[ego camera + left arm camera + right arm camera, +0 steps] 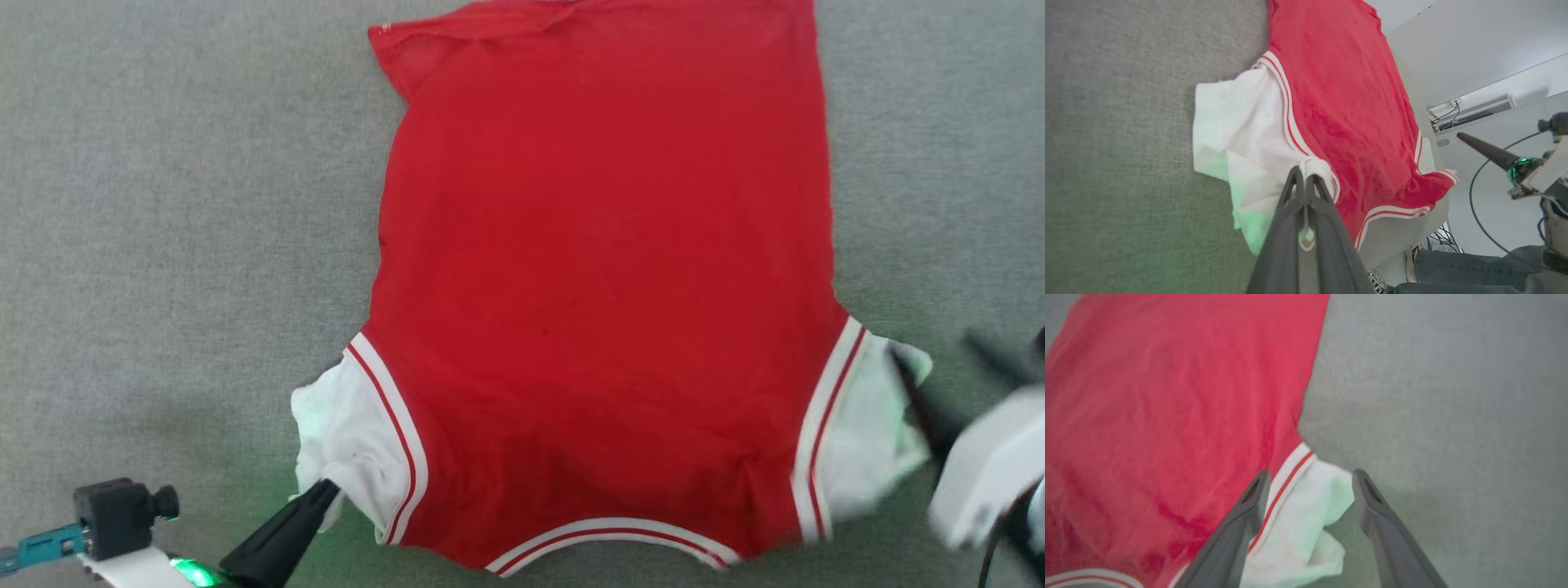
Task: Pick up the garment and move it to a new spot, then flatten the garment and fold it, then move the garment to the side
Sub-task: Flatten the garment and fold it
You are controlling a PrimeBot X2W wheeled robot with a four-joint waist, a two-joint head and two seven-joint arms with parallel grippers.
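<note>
- Lying flat on the grey surface (163, 204), the garment (604, 286) shows plain red fabric up, striped neckline nearest you.
- Your left gripper (1302, 174) has its fingers pressed together, pinching the left white sleeve (343, 433).
- Your right gripper (1310, 477) is spread wide, fingers either side of the right white sleeve (1306, 526); contact unclear, and it's blurred in head view.
</note>
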